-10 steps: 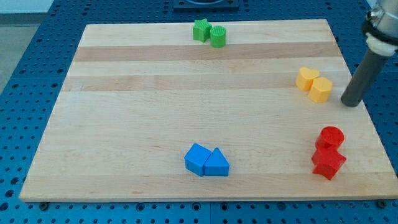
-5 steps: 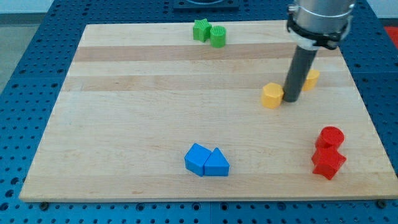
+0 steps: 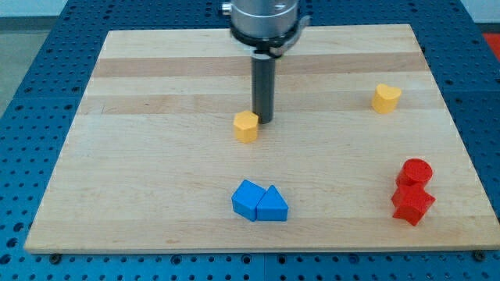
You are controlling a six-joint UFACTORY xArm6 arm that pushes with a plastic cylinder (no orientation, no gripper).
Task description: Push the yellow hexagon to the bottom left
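Wooden board [image 3: 156, 156]; my tip [image 3: 262, 120] touching yellow hexagon [image 3: 246, 126].

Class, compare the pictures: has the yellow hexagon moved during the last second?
Yes. The yellow hexagon slid toward the view's left, away from the yellow heart, now above the blue blocks.

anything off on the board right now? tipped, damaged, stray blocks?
Nothing stands out. My tip sits against the upper right of the yellow hexagon near the board's middle. The other yellow block sits alone at the view's right. Green, blue and red pairs rest flat on the board, none over an edge.
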